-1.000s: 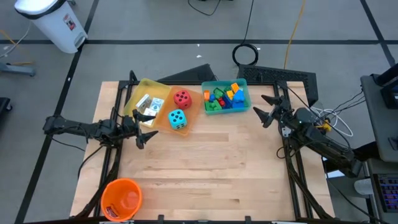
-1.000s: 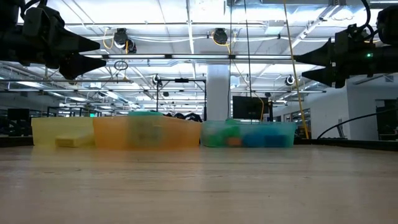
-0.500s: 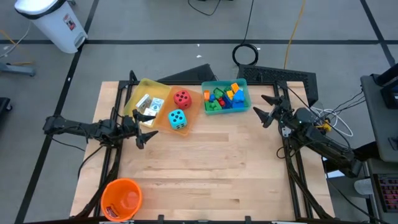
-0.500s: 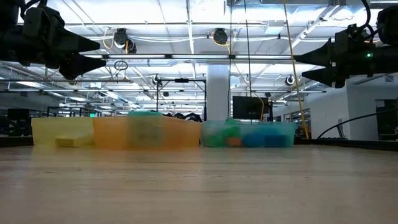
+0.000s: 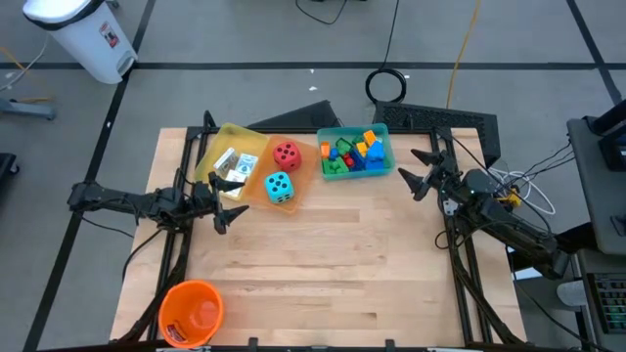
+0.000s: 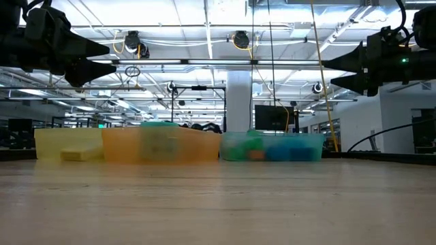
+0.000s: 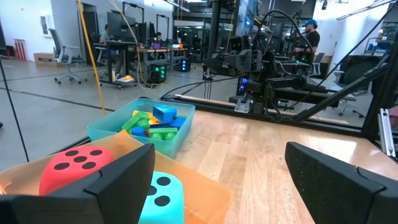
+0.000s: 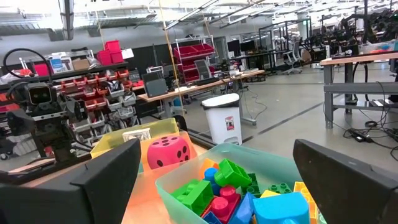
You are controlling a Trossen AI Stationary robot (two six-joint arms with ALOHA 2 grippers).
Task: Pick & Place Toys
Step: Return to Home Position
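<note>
Stillness, left gripper (image 5: 232, 205), right gripper (image 5: 407, 165), apparently unmoved

table (image 5: 342, 264): wood | far edge: yellow tray (image 5: 227, 131), orange tray (image 5: 305, 164), teal tray (image 5: 354, 128) | near left corner: orange bucket (image 5: 191, 311)

Pale wooden counter (image 5: 333, 264); translucent yellow plastic tray (image 5: 227, 135), white picture cards (image 5: 246, 162); translucent orange plastic tray (image 5: 298, 171), red black-spotted die (image 5: 287, 153), cyan black-spotted die (image 5: 280, 187); translucent teal plastic tray (image 5: 352, 129), green, blue, orange and red plastic bricks (image 5: 352, 154); orange plastic bucket (image 5: 174, 305).
</note>
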